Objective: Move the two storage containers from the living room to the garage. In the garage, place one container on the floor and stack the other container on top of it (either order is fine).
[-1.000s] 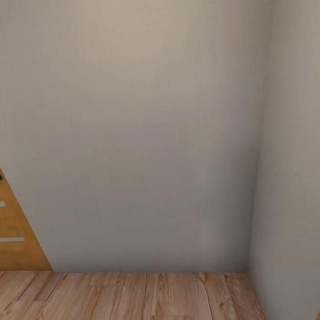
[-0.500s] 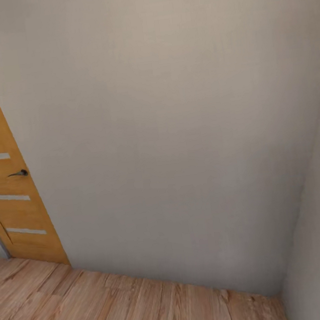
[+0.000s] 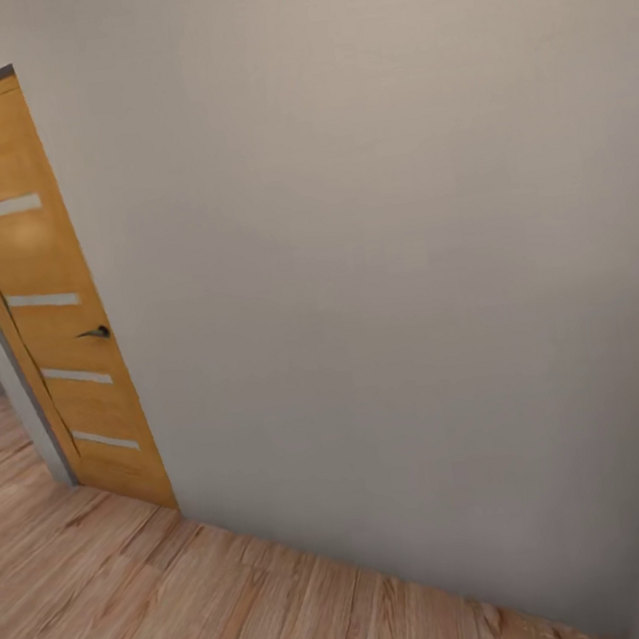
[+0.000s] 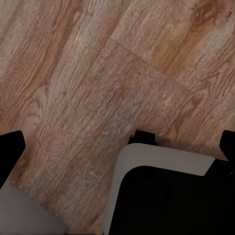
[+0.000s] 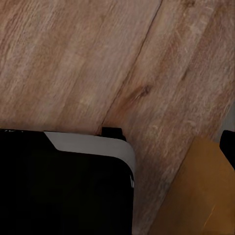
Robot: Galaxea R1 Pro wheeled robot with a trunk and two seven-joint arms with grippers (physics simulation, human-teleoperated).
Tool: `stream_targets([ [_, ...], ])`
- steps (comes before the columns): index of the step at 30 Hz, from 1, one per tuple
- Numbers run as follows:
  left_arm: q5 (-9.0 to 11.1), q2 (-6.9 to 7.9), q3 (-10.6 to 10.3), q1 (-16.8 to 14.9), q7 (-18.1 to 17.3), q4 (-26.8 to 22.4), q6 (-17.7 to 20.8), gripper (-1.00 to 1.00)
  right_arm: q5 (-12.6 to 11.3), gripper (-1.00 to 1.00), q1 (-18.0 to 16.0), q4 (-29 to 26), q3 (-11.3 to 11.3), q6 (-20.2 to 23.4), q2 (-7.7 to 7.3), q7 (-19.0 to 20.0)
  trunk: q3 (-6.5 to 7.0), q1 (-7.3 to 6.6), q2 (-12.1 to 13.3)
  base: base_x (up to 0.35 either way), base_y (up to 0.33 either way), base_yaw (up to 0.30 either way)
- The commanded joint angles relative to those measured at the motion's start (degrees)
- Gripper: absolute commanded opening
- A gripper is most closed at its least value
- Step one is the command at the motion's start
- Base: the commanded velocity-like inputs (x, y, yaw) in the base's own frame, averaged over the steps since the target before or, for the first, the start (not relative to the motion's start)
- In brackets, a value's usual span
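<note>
Head view: a light wood-plank floor (image 3: 145,605) meets a plain pale grey wall (image 3: 371,252); no red-orange bins are in sight. An orange wooden door with four pale horizontal strips (image 3: 49,295) and a dark lever handle (image 3: 94,333) stands at left, closed in a grey frame. Wrist views look down on planks and the robot's black-and-grey base (image 4: 171,196); an orange panel (image 5: 196,196) sits nearby. Whether the jaws are apart or together cannot be told.

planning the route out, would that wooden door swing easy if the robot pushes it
Perhaps not: the door is shut in its frame, so a latch may hold it. It looks a stiff, solid panel, likely swinging rather than flexing. The lever handle may be needed.
</note>
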Motion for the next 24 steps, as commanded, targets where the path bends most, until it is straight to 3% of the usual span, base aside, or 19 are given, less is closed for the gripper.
stream_targets([
  [1,0.34,-0.02,-0.01,-0.05,0.03,0.06,-0.22,1.0,-0.41,1.0,-0.07,0.17,0.48,-0.31,0.04,-0.09,-0.07,0.01,-0.05,0.002,0.0,0.27],
  [11,0.4,-0.07,-0.01,-0.05,0.05,0.06,-0.24,1.0,-0.41,1.0,-0.07,0.2,0.48,-0.31,0.04,-0.09,-0.07,0.01,-0.05,0.016,0.0,0.27],
  [24,0.33,-0.08,-0.01,-0.05,0.03,0.06,-0.24,1.0,-0.41,1.0,-0.07,0.19,0.41,-0.28,0.02,-0.09,-0.07,0.01,-0.05,0.192,0.0,0.27],
])
